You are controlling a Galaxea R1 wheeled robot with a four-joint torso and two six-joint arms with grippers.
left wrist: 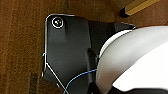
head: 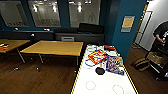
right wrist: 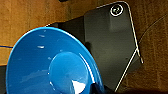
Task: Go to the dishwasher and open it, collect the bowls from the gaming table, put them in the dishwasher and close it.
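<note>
I see the gaming table (head: 105, 83) just ahead, a black bowl (head: 100, 71) on its white top beside the colourful game boxes (head: 97, 56). In my right wrist view a blue bowl (right wrist: 50, 65) looms close; I cannot tell either claw's grip or opening.

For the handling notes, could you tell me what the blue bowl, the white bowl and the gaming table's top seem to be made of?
Blue bowl: glossy, with sharp highlights; glazed ceramic or hard plastic, I cannot tell which.
White bowl: smooth with a soft sheen, likely the same kind.
Gaming table: smooth white top with red printed rings, probably laminate or plastic.
</note>
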